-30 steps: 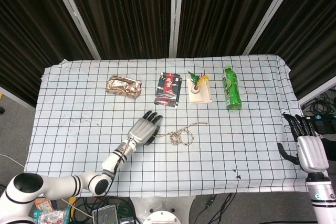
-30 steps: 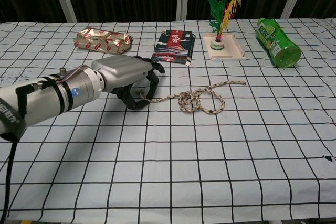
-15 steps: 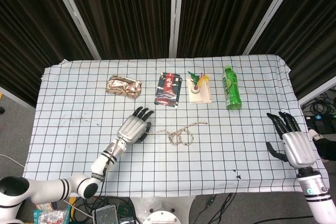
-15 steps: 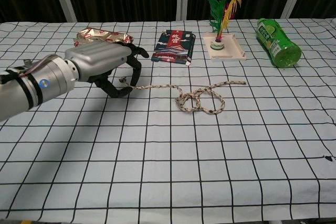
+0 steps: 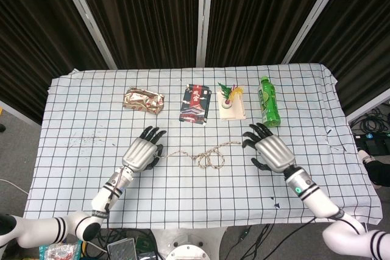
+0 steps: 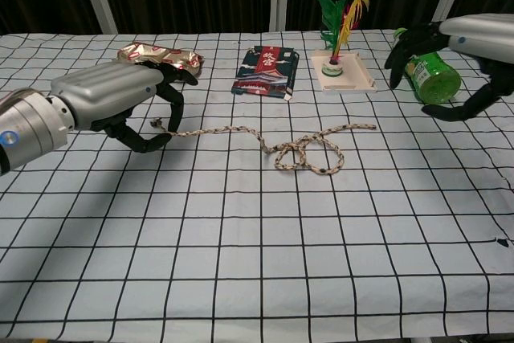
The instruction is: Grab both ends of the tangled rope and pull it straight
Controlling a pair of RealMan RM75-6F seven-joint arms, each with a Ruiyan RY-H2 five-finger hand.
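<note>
Head view: I'm mid-task w/ one end in hand, other end not yet taken. My left hand point(image 5: 142, 153) sits palm down on the checked cloth point(image 5: 73, 108), fingers curled at the left end of the rope point(image 5: 207, 155); rope runs right from there to a knotted loop near table centre, free end tailing up-right. My right hand point(image 5: 271, 150) hovers just right of that free end, fingers spread, holding nothing. Next move, I reckon: bring right hand over the free tip, pinch it, then draw both hands apart. Chest view: left hand point(image 6: 120, 102) comes in low from the left edge, rope end pinched under the fingertips, cord lifted slightly off the cloth there. Right hand point(image 6: 450, 66) is raised, open, in front of the green bottle point(image 6: 430, 78), well apart from the rope tip point(image 6: 365, 126).
</note>
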